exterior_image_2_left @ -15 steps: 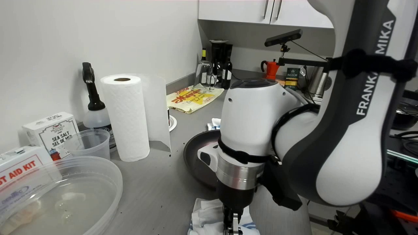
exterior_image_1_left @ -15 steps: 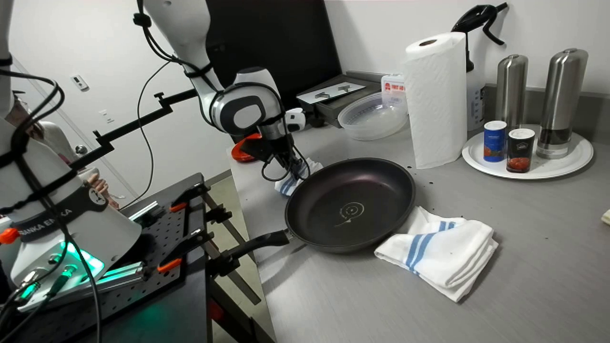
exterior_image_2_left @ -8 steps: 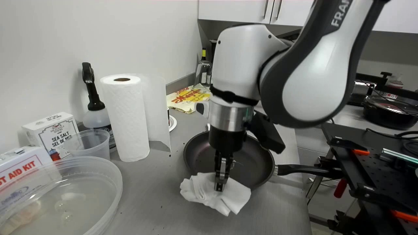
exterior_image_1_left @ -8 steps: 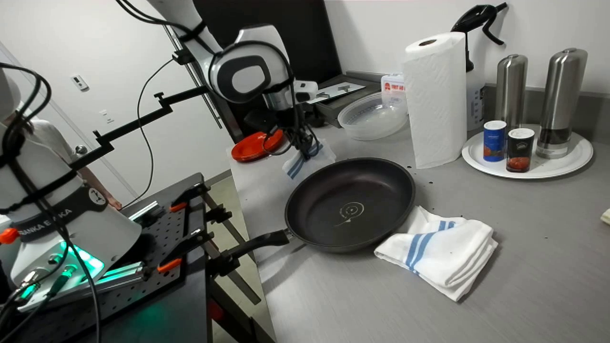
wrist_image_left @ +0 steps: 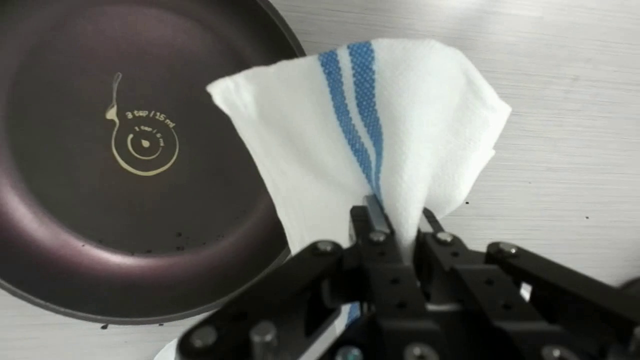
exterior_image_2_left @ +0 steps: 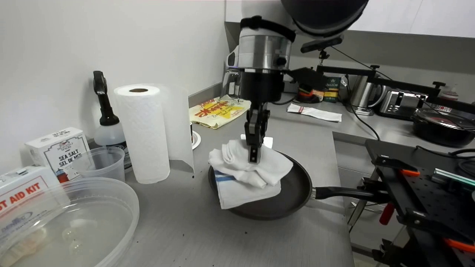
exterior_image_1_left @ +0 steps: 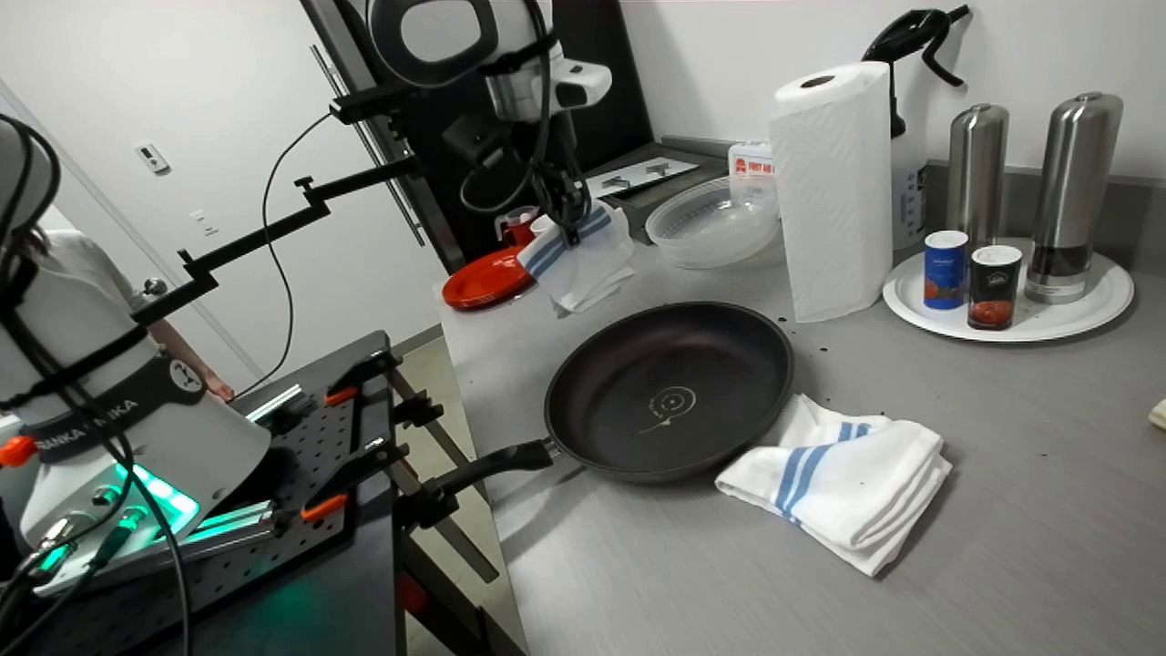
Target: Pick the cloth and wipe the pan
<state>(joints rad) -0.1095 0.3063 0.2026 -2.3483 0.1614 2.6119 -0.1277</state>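
My gripper (wrist_image_left: 402,212) is shut on a white cloth with blue stripes (wrist_image_left: 420,100), pinching a fold between its fingertips. The cloth spreads and hangs from the gripper in both exterior views (exterior_image_1_left: 588,269) (exterior_image_2_left: 241,193). The gripper (exterior_image_1_left: 572,237) points down and holds the cloth above the counter, beside the pan. The dark frying pan (exterior_image_1_left: 619,383) lies flat on the counter, and its bare inside (wrist_image_left: 65,200) shows in the wrist view with dark specks near its wall. The cloth overlaps the pan's rim in the wrist view.
A second folded striped cloth (exterior_image_1_left: 847,483) lies against the pan's side. The pan's black handle (exterior_image_1_left: 496,462) reaches past the counter edge. A paper towel roll (exterior_image_1_left: 833,200), a clear plastic tub (exterior_image_1_left: 715,228), red plates (exterior_image_1_left: 487,278) and a white plate (exterior_image_1_left: 1102,292) with mills stand around.
My gripper has risen from the counter with the cloth in it. The cloth was low on the counter beside the pan and now hangs higher. The pan and second cloth have not moved.
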